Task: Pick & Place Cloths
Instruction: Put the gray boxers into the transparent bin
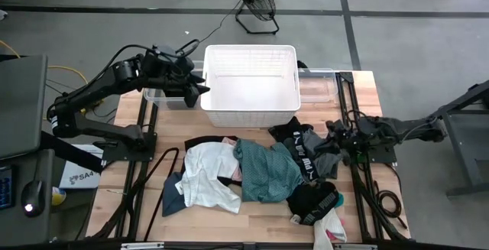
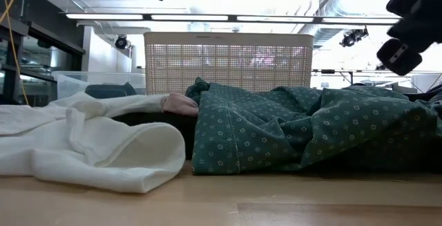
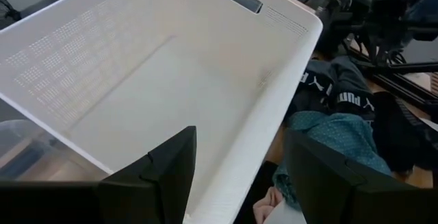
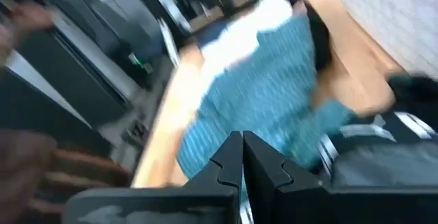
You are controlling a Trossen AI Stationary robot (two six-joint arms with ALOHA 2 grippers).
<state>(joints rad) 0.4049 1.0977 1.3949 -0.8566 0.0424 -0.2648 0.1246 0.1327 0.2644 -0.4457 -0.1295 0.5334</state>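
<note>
My worry: the cloths [image 1: 260,175], heaped along the table's near edge, overlap, so 1 pinch may drag 2 toward the basket [image 1: 250,84]. My left gripper [image 1: 197,91] hangs spread and empty at the basket's left rim. My right gripper [image 1: 336,134], fingers pressed together, holds nothing near the right edge.

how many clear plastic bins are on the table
2. One clear bin sits left of the white basket, under the left gripper; the other clear bin sits right of the basket. The basket may hide parts of both.
</note>
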